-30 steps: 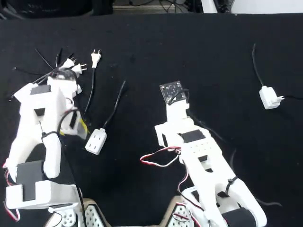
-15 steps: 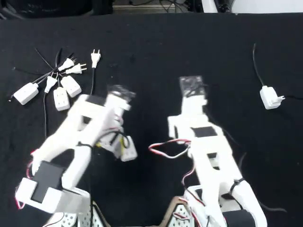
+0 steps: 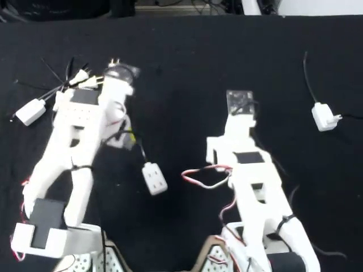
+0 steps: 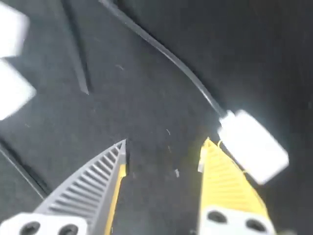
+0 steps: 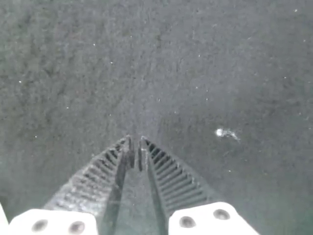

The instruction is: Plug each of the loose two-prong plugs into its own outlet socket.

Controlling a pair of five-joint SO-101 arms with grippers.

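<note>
A white outlet socket (image 3: 154, 177) lies on the black table, its cord running up toward my left gripper (image 3: 126, 139). That socket (image 4: 254, 147) sits just outside the yellow finger (image 4: 225, 181). My left gripper (image 4: 164, 142) is open over bare cloth with nothing between its fingers. Loose two-prong plugs (image 3: 85, 79) cluster at the far left, beside another white socket (image 3: 31, 111). My right gripper (image 3: 239, 101) hangs over the middle of the table; it (image 5: 135, 139) is shut on nothing.
A white adapter (image 3: 323, 117) with a black cord lies at the far right. Two pale blocks (image 4: 12, 90) lie off to the grey finger's side. Thin black cords fan out around the plug cluster. The table's far edge runs along the back.
The left arm swung right, dragging the corded socket toward the middle, then swung back left and left it there. The right arm shifted slightly right and farther out.
</note>
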